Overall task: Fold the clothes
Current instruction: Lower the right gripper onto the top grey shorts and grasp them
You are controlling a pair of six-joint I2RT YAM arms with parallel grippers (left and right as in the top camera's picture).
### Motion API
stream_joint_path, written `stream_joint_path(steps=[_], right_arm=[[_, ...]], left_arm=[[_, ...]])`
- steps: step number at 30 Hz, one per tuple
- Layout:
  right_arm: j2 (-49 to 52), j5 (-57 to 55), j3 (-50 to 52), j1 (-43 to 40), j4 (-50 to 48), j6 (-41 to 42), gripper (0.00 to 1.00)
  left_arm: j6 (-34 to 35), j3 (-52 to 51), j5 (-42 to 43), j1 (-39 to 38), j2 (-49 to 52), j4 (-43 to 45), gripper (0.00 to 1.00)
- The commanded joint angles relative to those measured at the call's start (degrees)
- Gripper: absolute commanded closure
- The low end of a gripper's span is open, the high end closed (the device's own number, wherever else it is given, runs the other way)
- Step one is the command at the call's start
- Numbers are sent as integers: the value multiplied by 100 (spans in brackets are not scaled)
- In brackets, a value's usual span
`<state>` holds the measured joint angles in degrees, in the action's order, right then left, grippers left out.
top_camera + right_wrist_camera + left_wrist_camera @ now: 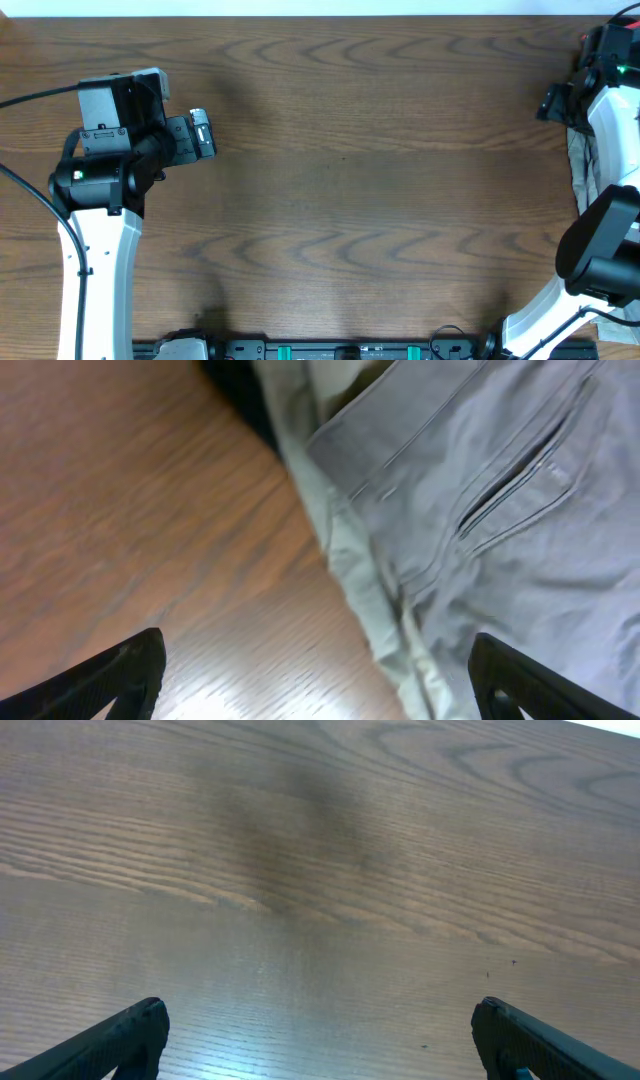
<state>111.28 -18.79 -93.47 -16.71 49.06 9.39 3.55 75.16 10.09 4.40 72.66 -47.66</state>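
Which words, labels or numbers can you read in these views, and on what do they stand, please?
No text can be read in any view.
Pale patch on the left gripper: too small to read.
Tiny marks on the rail at the near edge: too small to read.
Trousers and table: no text shows.

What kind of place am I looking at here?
Likely a robotics lab bench: a wood-grain table, a left arm and right arm mounted at it, a grey garment awaiting folding.
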Motion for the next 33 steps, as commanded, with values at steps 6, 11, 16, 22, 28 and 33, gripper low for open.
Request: stream_joint_path(steps=[6,11,16,22,28,33], right_arm=[[844,761,-144,-798,-378,-68,14],[1182,890,-144,-953,-387,-68,15],[1204,629,-151,-953,-551,-68,24],[1202,634,-221,-1075,-590,-63,46],[1182,675,-282,-1392,-481,81,73],[1178,1460,-332,-1845,-306,278,81]], left_arm=[[-90,136,-66,17,33,-28,2],[-90,136,-63,17,33,-26,2],[-85,136,-22,17,33,-28,2],[-83,136,-22,15,33,-28,2],[-66,131,-22,17,33,-28,2],[-68,125,-22,17,33,-26,2]])
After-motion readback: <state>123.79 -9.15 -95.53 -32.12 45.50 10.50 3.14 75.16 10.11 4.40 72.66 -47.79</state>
